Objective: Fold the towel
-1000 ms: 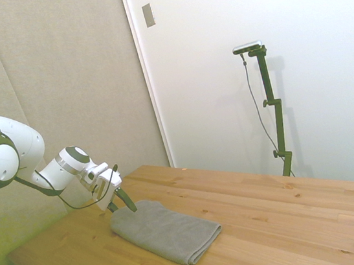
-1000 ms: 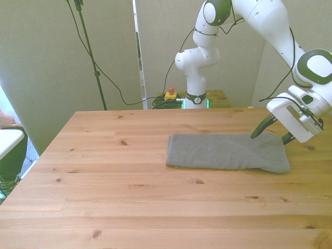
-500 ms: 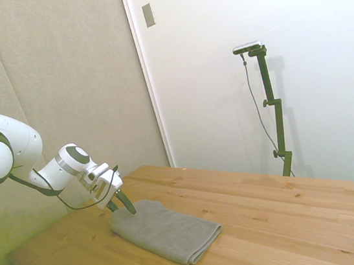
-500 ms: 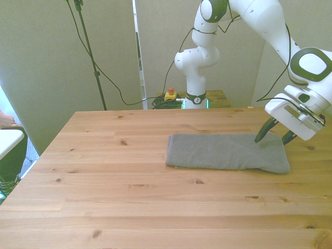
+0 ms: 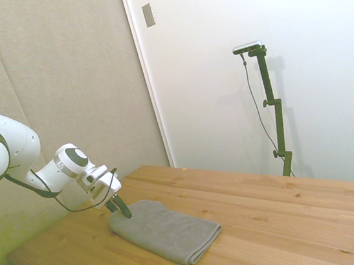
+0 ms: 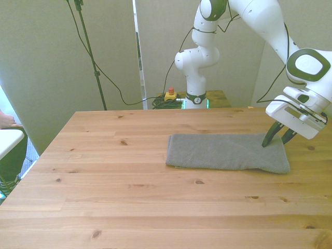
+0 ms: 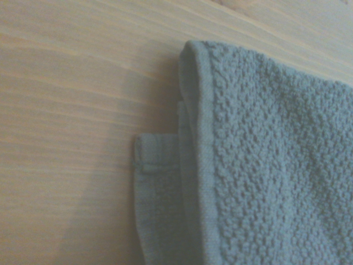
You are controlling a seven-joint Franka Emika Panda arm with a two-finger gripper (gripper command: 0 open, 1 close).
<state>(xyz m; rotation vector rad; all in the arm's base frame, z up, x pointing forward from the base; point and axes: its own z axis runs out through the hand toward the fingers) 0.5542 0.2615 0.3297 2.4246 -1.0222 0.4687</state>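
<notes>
The grey towel (image 6: 225,152) lies flat on the wooden table (image 6: 119,176), folded in thick layers, its long side running across the front view. My gripper (image 6: 275,140) hangs tilted over the towel's far corner at the front view's right, open, with its dark fingertips close to the cloth. In the side view the towel (image 5: 167,232) sits near the table's left end and the gripper (image 5: 122,211) is at its back corner. The wrist view shows that corner of the towel (image 7: 265,154) close up, with a lower layer sticking out beside the upper hem.
A person's hand (image 6: 5,120) and a white surface (image 6: 8,141) show at the front view's left edge. A yellow box with a red button (image 6: 170,95) and cables lie behind the table by the robot's base. The table's right edge runs close to the gripper.
The gripper has come down and shifted slightly toward the front view's right, closer to the towel's corner. Its fingertips now look nearer together. The towel has not moved.
</notes>
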